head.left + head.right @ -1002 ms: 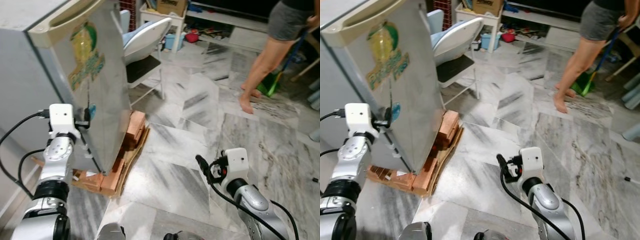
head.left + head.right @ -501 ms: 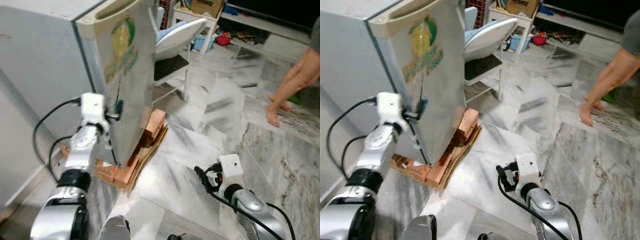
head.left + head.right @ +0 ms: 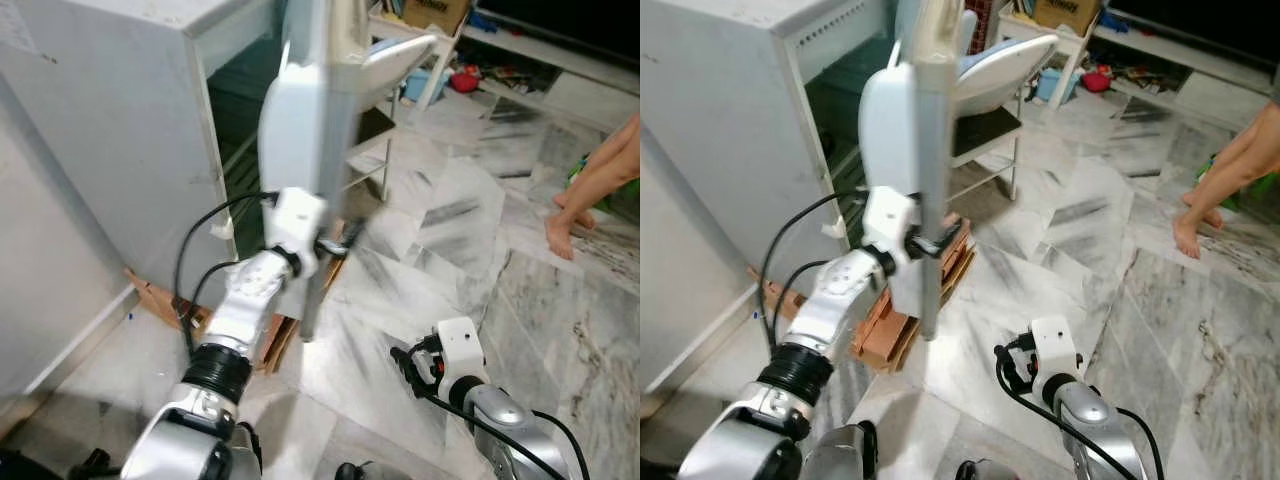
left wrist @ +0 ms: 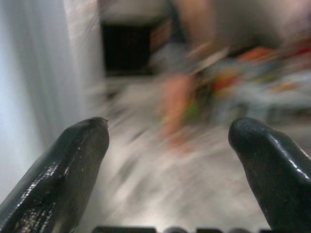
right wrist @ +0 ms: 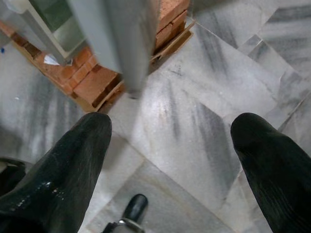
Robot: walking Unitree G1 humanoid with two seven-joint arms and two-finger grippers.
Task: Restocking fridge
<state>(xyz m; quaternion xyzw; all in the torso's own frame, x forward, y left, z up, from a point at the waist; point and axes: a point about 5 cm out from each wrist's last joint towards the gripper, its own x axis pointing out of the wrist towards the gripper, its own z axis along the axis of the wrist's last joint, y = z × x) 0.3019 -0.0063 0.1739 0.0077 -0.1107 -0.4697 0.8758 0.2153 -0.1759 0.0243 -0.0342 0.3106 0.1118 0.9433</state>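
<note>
the left gripper [image 3: 345, 238], fingers spread and hooked past the edge of the fridge door [image 3: 925, 130], should push steadily outward without slipping off, while the right gripper [image 3: 405, 362] hangs open, low by the floor.

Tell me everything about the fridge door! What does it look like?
The fridge door is tall and looks like silvery-grey metal, with a cream strip along its top. It stands swung wide open, seen nearly edge-on, its pale plastic inner lining facing the dark inside of the fridge. Its bottom corner hangs just above the marble floor, beside the bricks under the fridge. The left gripper is at the door's edge, partway up.
</note>
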